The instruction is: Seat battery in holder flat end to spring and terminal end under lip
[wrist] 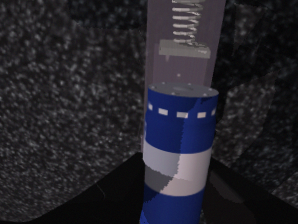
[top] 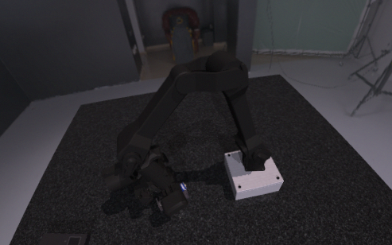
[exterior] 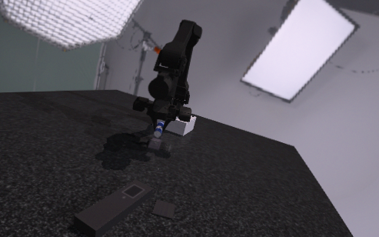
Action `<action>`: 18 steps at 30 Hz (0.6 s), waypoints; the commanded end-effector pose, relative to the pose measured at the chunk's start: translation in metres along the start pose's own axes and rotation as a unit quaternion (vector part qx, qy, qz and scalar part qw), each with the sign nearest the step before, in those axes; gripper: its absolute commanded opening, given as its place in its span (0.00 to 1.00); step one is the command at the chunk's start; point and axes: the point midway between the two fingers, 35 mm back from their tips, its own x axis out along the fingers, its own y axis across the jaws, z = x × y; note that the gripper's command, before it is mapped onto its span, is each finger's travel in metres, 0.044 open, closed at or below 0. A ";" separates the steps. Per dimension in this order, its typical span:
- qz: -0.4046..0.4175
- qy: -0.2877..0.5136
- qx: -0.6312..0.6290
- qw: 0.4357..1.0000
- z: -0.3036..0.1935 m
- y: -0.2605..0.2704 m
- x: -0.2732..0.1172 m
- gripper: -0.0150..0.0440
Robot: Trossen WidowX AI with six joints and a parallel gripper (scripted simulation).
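The battery, blue with a white band, is held tilted above the table in my gripper. The gripper is shut on its lower part as the wrist view shows it. The battery's grey flat end faces the spring side of the holder. The holder is a pinkish see-through channel. Its coil spring with a pale plate stands beyond the flat end in the wrist view. The battery covers part of the channel. The lip is hidden, and I cannot tell whether battery and holder touch.
A dark oblong box with a small square window lies towards the table's near edge. A small dark flat piece lies beside it. The arm's white base block stands beyond the gripper in the exterior view.
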 end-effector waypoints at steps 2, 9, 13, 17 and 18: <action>0.000 0.013 0.003 1.000 0.002 -0.001 0.003 0.40; 0.001 0.034 0.004 0.999 0.004 -0.001 0.005 0.40; 0.001 0.047 0.005 0.999 0.006 -0.001 0.007 0.40; 0.002 0.061 0.004 0.998 0.008 -0.001 0.008 0.40; 0.002 0.064 0.004 0.998 0.008 -0.001 0.009 0.40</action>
